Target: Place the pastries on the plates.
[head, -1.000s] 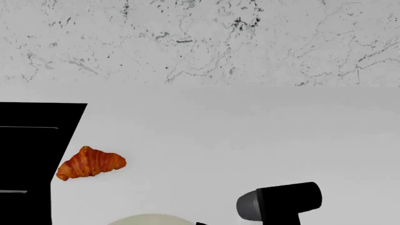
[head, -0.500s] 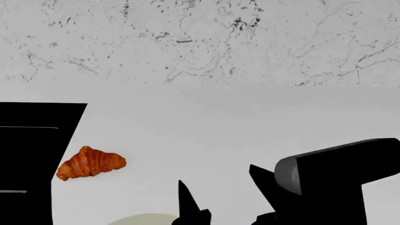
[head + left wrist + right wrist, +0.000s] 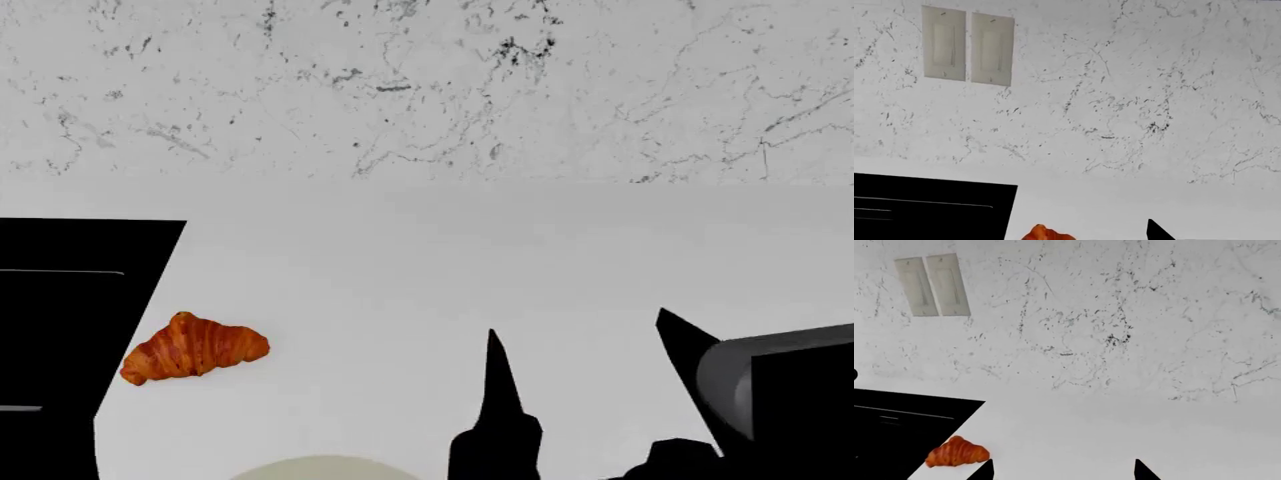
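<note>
White counter (image 3: 441,260) under a marbled wall (image 3: 427,85) carries the croissant (image 3: 194,347) at its left — bare, just beside a black appliance (image 3: 67,330). Near it, a cream plate's (image 3: 320,468) rim peeks in. The right end effector (image 3: 594,345) hangs with prongs spread, empty; the left's state is unclear.

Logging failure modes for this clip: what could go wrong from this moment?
The croissant lies right beside the black cooktop; a sideways approach could push it onto that surface. The right gripper, open, is well off to the croissant's side, so a long reach is needed. Only the cream plate's rim shows in the head view, making placement hard to judge.
</note>
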Motion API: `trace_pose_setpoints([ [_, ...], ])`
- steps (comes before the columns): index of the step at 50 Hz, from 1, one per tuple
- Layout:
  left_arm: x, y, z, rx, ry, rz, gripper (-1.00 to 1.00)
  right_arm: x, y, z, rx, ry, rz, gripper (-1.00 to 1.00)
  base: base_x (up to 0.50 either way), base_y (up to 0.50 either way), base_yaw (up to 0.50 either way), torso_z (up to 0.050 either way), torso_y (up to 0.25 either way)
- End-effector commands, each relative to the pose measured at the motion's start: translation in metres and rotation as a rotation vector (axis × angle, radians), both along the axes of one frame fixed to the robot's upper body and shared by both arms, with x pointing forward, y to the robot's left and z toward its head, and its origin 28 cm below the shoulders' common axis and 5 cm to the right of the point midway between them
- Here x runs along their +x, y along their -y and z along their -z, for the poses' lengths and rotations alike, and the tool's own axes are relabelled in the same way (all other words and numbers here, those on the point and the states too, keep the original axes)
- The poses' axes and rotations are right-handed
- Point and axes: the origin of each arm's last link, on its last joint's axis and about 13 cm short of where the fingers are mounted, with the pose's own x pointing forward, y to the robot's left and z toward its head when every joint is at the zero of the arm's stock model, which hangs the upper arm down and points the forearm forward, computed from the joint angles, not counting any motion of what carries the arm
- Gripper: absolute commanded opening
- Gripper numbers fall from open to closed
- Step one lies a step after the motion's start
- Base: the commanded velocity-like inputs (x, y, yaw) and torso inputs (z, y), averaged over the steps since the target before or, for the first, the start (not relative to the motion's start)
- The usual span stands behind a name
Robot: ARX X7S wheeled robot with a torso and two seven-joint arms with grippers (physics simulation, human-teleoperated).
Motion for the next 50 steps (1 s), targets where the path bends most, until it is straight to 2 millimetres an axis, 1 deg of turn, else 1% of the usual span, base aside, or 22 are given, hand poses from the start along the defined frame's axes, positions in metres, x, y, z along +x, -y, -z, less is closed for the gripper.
trace_pose_setpoints([
  [1, 0.002, -0.003, -0.003, 0.012, -0.011, -0.034, 1.00, -0.003, 0.001, 0.003, -0.014, 0.033, 0.048, 1.00, 0.01, 0.00, 0.00, 0.000, 0.000],
  [4, 0.004, -0.005, -0.006, 0.012, -0.012, -0.037, 1.00, -0.002, 0.001, 0.002, -0.029, 0.068, 0.081, 1.00, 0.00, 0.00, 0.00, 0.000, 0.000],
  [9, 0.011, -0.008, -0.022, 0.052, -0.006, -0.032, 1.00, -0.003, 0.001, 0.003, -0.059, 0.090, 0.119, 1.00, 0.00, 0.00, 0.00, 0.000, 0.000],
  [11, 0.016, -0.010, -0.031, 0.069, 0.013, -0.019, 1.00, -0.002, 0.002, 0.003, -0.057, 0.097, 0.129, 1.00, 0.01, 0.00, 0.00, 0.000, 0.000],
  [13, 0.025, -0.013, -0.045, 0.095, -0.001, 0.006, 1.00, -0.005, 0.001, 0.000, -0.063, 0.120, 0.136, 1.00, 0.00, 0.00, 0.00, 0.000, 0.000],
  [16, 0.034, -0.014, -0.062, 0.131, -0.004, 0.035, 1.00, -0.004, 0.001, 0.000, -0.059, 0.119, 0.135, 1.00, 0.00, 0.00, 0.00, 0.000, 0.000],
  [18, 0.041, -0.015, -0.073, 0.157, -0.013, 0.102, 1.00, -0.003, 0.001, 0.002, -0.056, 0.113, 0.133, 1.00, 0.01, 0.00, 0.00, 0.000, 0.000],
  [20, 0.050, -0.017, -0.086, 0.176, -0.037, 0.158, 1.00, 0.000, 0.000, 0.003, -0.056, 0.105, 0.132, 1.00, 0.00, 0.00, 0.00, 0.000, 0.000],
  [22, 0.064, -0.019, -0.102, 0.212, -0.076, 0.193, 1.00, 0.003, 0.000, 0.005, -0.055, 0.095, 0.127, 1.00, 0.01, 0.00, 0.00, 0.000, 0.000],
  [26, 0.086, -0.022, -0.122, 0.269, -0.122, 0.214, 1.00, 0.003, -0.002, 0.004, -0.054, 0.094, 0.120, 1.00, 0.00, 0.00, 0.00, 0.000, 0.000],
  [29, 0.105, -0.029, -0.141, 0.320, -0.197, 0.286, 1.00, 0.004, -0.001, 0.006, -0.049, 0.090, 0.119, 1.00, 0.00, 0.00, 0.00, 0.000, 0.000],
  [30, 0.109, -0.031, -0.143, 0.331, -0.215, 0.297, 1.00, 0.004, -0.001, 0.007, -0.044, 0.088, 0.115, 1.00, 0.00, 0.00, 0.00, 0.000, 0.000],
  [32, 0.130, -0.037, -0.153, 0.359, -0.279, 0.319, 1.00, 0.004, -0.004, 0.005, -0.052, 0.089, 0.103, 1.00, 0.01, 0.00, 0.00, 0.000, 0.000],
  [33, 0.133, -0.038, -0.156, 0.351, -0.311, 0.346, 1.00, 0.005, -0.004, 0.005, -0.054, 0.090, 0.102, 1.00, 0.00, 0.00, 0.00, 0.000, 0.000],
  [34, 0.140, -0.039, -0.159, 0.379, -0.337, 0.348, 1.00, 0.005, -0.004, 0.004, -0.053, 0.091, 0.103, 1.00, 0.00, 0.00, 0.00, 0.000, 0.000],
  [35, 0.149, -0.041, -0.163, 0.442, -0.353, 0.306, 1.00, 0.005, -0.003, 0.005, -0.052, 0.090, 0.106, 1.00, 0.00, 0.00, 0.00, 0.000, 0.000],
  [36, 0.151, -0.040, -0.165, 0.438, -0.366, 0.337, 1.00, 0.005, -0.003, 0.006, -0.051, 0.088, 0.107, 1.00, 0.00, 0.00, 0.00, 0.000, 0.000],
  [37, 0.158, -0.041, -0.168, 0.477, -0.406, 0.342, 1.00, 0.005, -0.002, 0.007, -0.051, 0.085, 0.110, 1.00, 0.00, 0.00, 0.00, 0.000, 0.000],
  [40, 0.169, -0.040, -0.167, 0.566, -0.531, 0.413, 1.00, 0.005, -0.002, 0.009, -0.052, 0.080, 0.110, 1.00, 0.00, 0.00, 0.00, 0.000, 0.000],
  [43, 0.172, -0.036, -0.170, 0.604, -0.602, 0.459, 1.00, 0.005, -0.002, 0.010, -0.048, 0.075, 0.108, 1.00, 0.00, 0.00, 0.00, 0.000, 0.000],
  [45, 0.175, -0.032, -0.173, 0.650, -0.640, 0.452, 1.00, 0.004, -0.003, 0.009, -0.049, 0.076, 0.102, 1.00, 0.00, 0.00, 0.00, 0.000, 0.000],
  [50, 0.189, -0.027, -0.185, 0.716, -0.700, 0.471, 1.00, 0.005, -0.002, 0.012, -0.046, 0.070, 0.100, 1.00, 0.00, 0.00, 0.00, 0.000, 0.000],
])
